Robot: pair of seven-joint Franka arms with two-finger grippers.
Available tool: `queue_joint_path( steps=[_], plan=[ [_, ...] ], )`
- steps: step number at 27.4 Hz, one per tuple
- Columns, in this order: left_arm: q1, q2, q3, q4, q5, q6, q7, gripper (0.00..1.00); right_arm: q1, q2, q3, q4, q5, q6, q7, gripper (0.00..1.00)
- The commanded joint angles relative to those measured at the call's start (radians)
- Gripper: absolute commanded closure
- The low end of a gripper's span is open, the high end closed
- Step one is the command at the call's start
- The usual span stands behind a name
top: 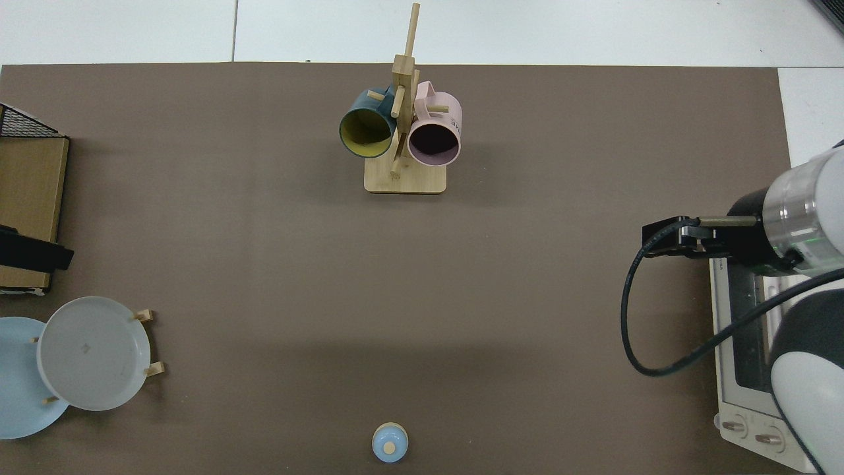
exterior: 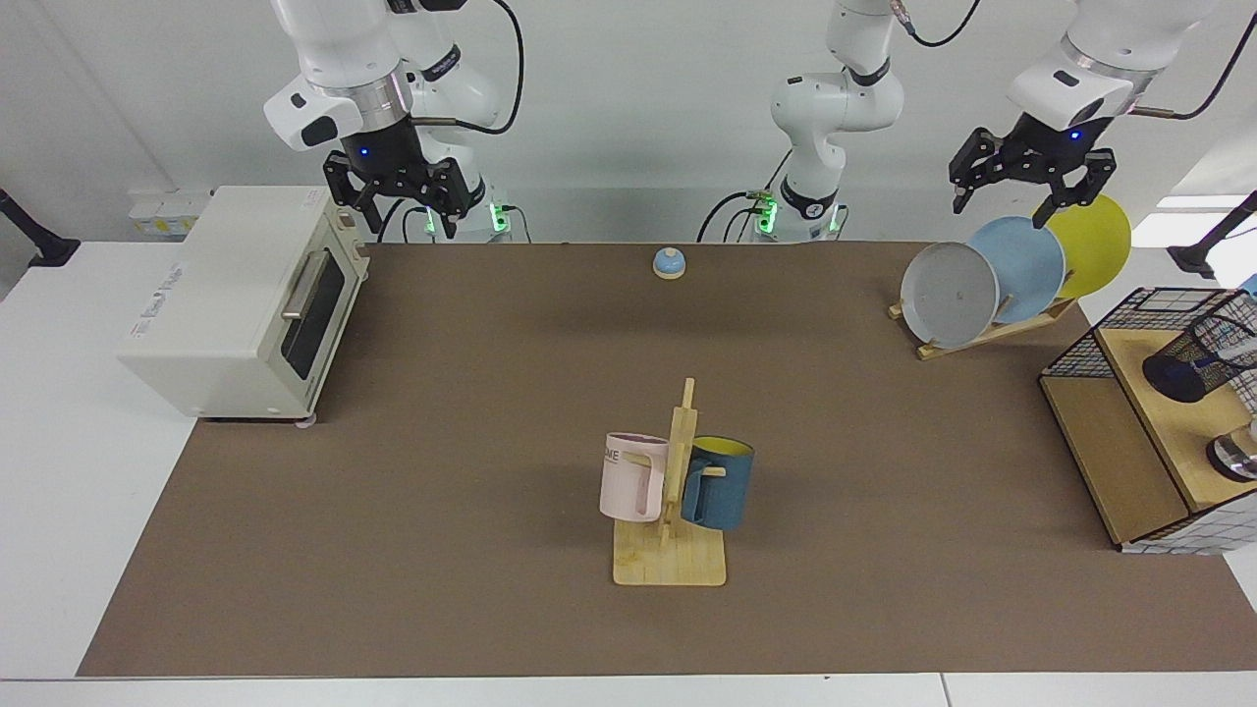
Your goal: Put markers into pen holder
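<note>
The pen holder (exterior: 1190, 360), a black wire-mesh cup, stands on the upper step of a wooden shelf (exterior: 1115, 457) at the facing view's far right edge. A pale slim shape (exterior: 1232, 342) shows through its mesh near the rim; it looks like a marker, but I cannot tell for sure. My left gripper (exterior: 1016, 194) hangs open and empty above the plate rack, well apart from the holder. My right gripper (exterior: 412, 218) waits open and empty over the toaster oven's back corner. The top view does not take in the holder; only a black part of the left arm (top: 30, 249) shows at its left edge.
A toaster oven (exterior: 241, 299) sits under the right arm. A rack with three plates (exterior: 982, 285) is beneath the left gripper. A black wire basket (exterior: 1105, 339) and a shiny metal round object (exterior: 1235, 457) share the shelf. A mug tree (exterior: 673, 491) stands mid-table, and a small bell (exterior: 669, 262) at the table's back edge.
</note>
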Motion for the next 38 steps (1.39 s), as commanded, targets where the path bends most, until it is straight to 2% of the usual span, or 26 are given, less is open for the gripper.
queue_joint_path(
  steps=[1, 17, 22, 27, 38],
  plan=[
    [-0.018, 0.028, 0.014, 0.059, -0.005, -0.025, -0.014, 0.00, -0.017, -0.016, 0.009, -0.019, 0.017, 0.022, 0.012, 0.00],
    [-0.029, 0.004, 0.036, 0.040, -0.007, -0.022, -0.022, 0.00, -0.017, -0.016, 0.009, -0.019, 0.017, 0.022, 0.012, 0.00],
    [-0.029, -0.001, 0.034, 0.034, -0.010, -0.003, -0.105, 0.00, -0.017, -0.016, 0.009, -0.019, 0.017, 0.022, 0.012, 0.00],
    [-0.029, 0.001, 0.033, 0.033, -0.016, 0.006, -0.106, 0.00, -0.017, -0.016, 0.009, -0.019, 0.017, 0.022, 0.012, 0.00],
    [-0.029, -0.059, 0.033, -0.079, -0.017, 0.109, -0.099, 0.00, -0.017, -0.016, 0.009, -0.019, 0.017, 0.022, 0.012, 0.00]
  ],
)
